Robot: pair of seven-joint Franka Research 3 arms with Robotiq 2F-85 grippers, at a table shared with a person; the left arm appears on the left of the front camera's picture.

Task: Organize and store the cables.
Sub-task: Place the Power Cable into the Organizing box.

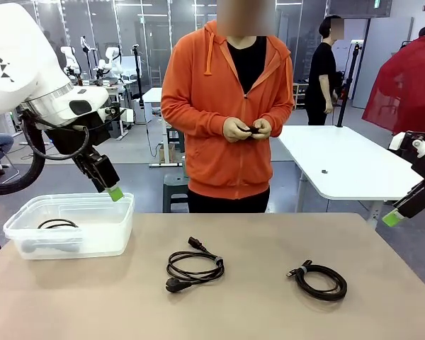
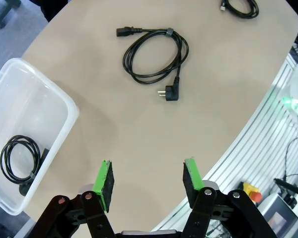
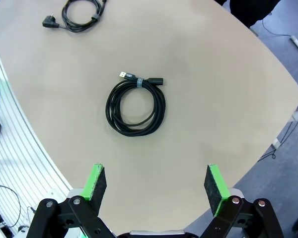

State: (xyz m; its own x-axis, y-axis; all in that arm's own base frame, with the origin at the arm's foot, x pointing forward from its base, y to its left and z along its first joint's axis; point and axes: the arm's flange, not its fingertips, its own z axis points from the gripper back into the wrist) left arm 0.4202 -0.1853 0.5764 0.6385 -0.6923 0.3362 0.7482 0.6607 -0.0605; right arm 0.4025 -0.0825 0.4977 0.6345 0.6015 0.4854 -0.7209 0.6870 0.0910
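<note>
Left claw (image 2: 147, 171) is held partly open and right claw (image 3: 154, 171) wide open, both empty, apparently readied for the power cord (image 1: 193, 268) and USB cable (image 1: 320, 280).

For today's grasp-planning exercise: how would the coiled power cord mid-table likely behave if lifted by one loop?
The power cord is probably floppy: its thin loops are bound by one tie, so they would likely sag into an oval. Its angled plug lies loose outside the coil and would probably dangle and swing. Lying flat, it seems unlikely to roll.
</note>
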